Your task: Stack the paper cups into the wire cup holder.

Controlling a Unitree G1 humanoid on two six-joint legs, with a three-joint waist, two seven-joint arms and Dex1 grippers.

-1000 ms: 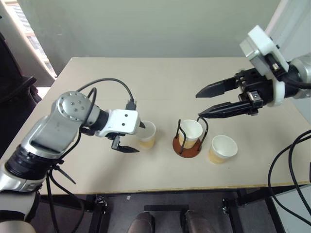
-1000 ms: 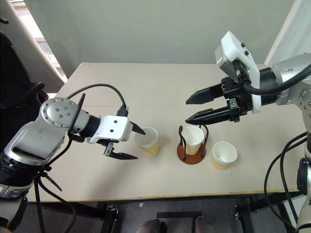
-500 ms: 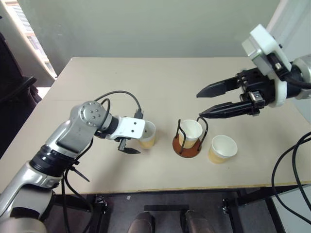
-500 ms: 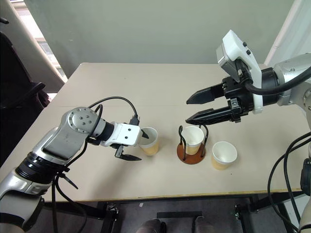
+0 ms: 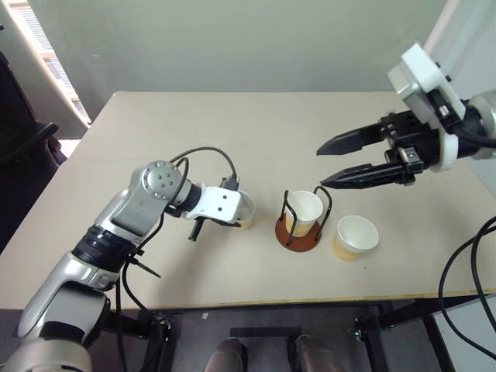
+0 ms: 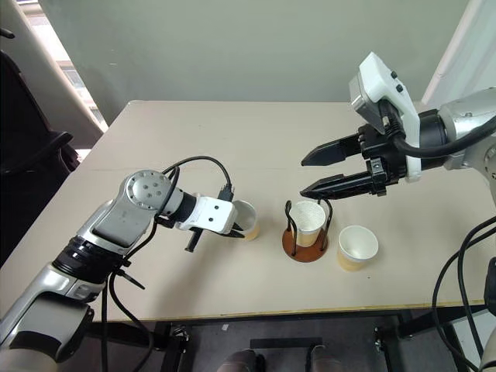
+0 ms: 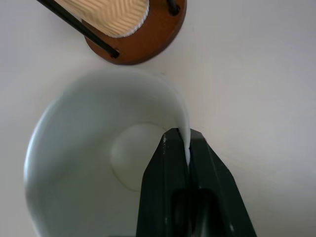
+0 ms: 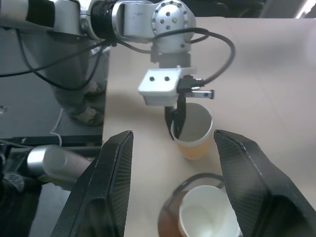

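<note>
From the head views the left pincer [image 5: 232,211] pinches the rim of a paper cup [image 6: 246,220] beside the wire cup holder [image 5: 302,221], the right pincer [image 5: 350,159] gaping empty above; the left wrist view shows one thin wall clamped, which could crumple or slip when lifted.

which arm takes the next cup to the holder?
Left. Its gripper is already shut on the rim of the loose paper cup beside the wire cup holder; right gripper hovers open above.

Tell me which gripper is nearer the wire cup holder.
Left. The right gripper hangs open high above the wire cup holder; the left gripper sits beside it, shut on the rim of a loose paper cup.
</note>
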